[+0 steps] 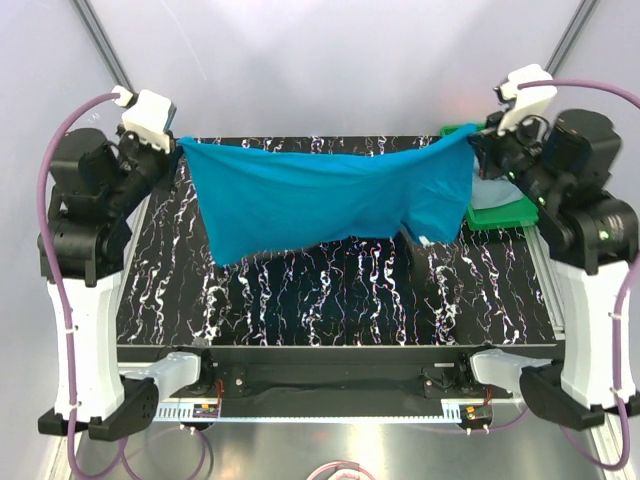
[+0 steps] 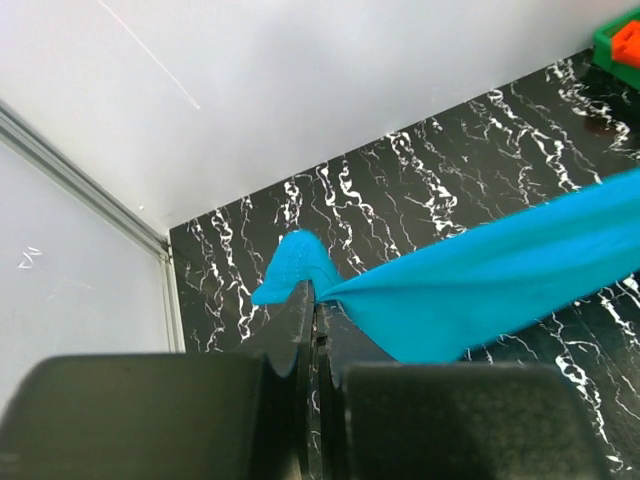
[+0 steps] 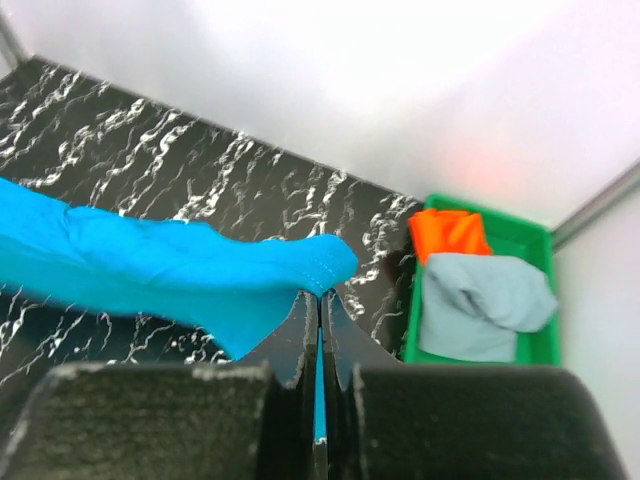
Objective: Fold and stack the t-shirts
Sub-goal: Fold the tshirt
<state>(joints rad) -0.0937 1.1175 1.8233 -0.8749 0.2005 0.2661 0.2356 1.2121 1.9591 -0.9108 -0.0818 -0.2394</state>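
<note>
**Teal shirt (image 1: 330,195) held stretched between both arms**

Your left gripper (image 2: 312,300) is clamped on one end of the shirt's upper edge and your right gripper (image 3: 320,300) on the other, jaws pressed flat on the cloth. The shirt hangs spread above the table (image 1: 330,300), likely so it opens out before you lay it down to fold. Whether its lower edge touches the table is hard to tell. Farther off, the right wrist view shows what the top view mostly hides: an orange shirt (image 3: 447,232) and a grey shirt (image 3: 485,300) in the green tray (image 3: 413,320)
</note>
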